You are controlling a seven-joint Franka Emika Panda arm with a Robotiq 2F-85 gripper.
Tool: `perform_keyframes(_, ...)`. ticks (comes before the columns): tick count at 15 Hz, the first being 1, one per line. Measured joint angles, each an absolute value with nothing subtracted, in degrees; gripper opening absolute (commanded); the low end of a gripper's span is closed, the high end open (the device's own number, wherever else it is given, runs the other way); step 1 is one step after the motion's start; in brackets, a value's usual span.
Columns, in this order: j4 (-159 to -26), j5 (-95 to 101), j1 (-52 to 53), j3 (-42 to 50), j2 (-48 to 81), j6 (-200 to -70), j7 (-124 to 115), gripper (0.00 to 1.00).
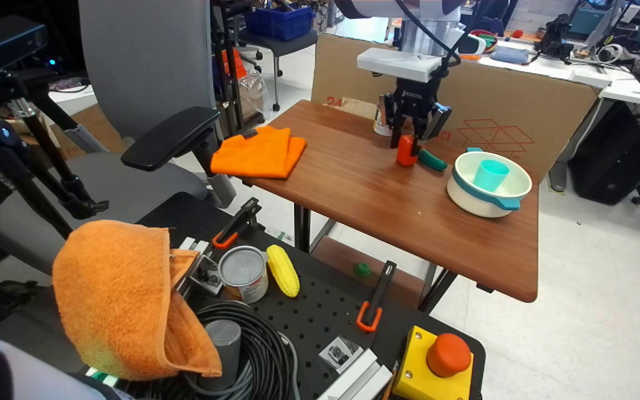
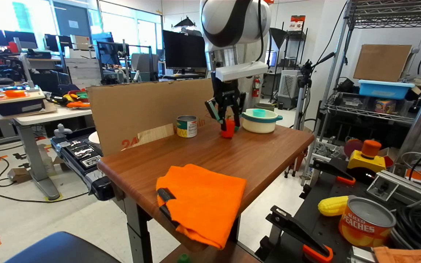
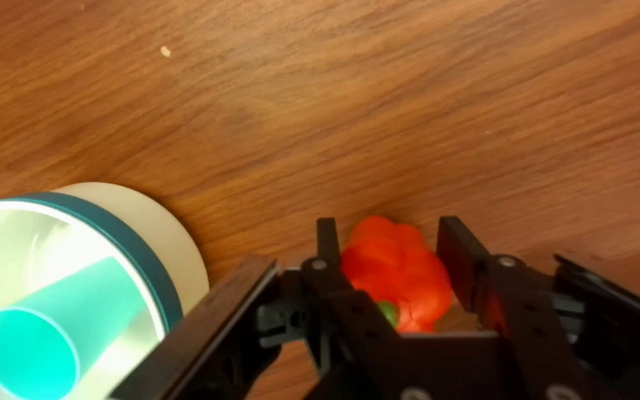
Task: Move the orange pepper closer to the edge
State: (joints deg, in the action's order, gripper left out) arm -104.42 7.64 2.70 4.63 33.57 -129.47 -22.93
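Pinching orange pepper (image 1: 406, 156) w/ the hand (image 3: 389, 236), nr far side of the tabletop (image 1: 348, 183), btwn can (image 2: 186, 128) & bowl (image 2: 257, 126), well apart from near edge (image 1: 364, 229) in an exterior view; resting or lifted, can't tell!

this is a robotics lab, partly laid out like an office: a jointed white-and-black robot arm (image 2: 238, 20), a black perforated board (image 1: 320, 304) bearing a square yellow box (image 1: 430, 386) with a domed red-orange button (image 1: 449, 354), silver wire shelving (image 2: 397, 17), a black flat-screen monitor (image 2: 184, 50), a white-topped desk (image 2: 51, 116), a gray high-backed chair (image 1: 148, 72) (and, farther back, a slim red fire extinguisher (image 2: 255, 87)).
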Motion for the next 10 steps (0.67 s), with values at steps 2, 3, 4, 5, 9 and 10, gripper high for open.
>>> perform_keyframes(2, -104.4, 7.7, 2.9, 4.6, 33.0, -129.1, -22.7, 0.23)
perform_keyframes(3, -104.7, 7.7, 3.0, 4.6, 32.3, -128.3, -21.8, 0.23)
perform_keyframes(4, -105.5, 7.7, 3.0, 4.6, 31.1, -126.9, -20.1, 0.23)
perform_keyframes(5, -106.9, 7.7, 2.9, 4.6, 29.5, -125.5, -18.1, 0.23)
perform_keyframes(9, -116.6, 9.2, 1.8, 4.6, 20.1, -122.1, -8.7, 0.23)
perform_keyframes(10, -119.2, 10.4, 1.4, 4.7, 17.9, -122.2, -7.3, 0.23)
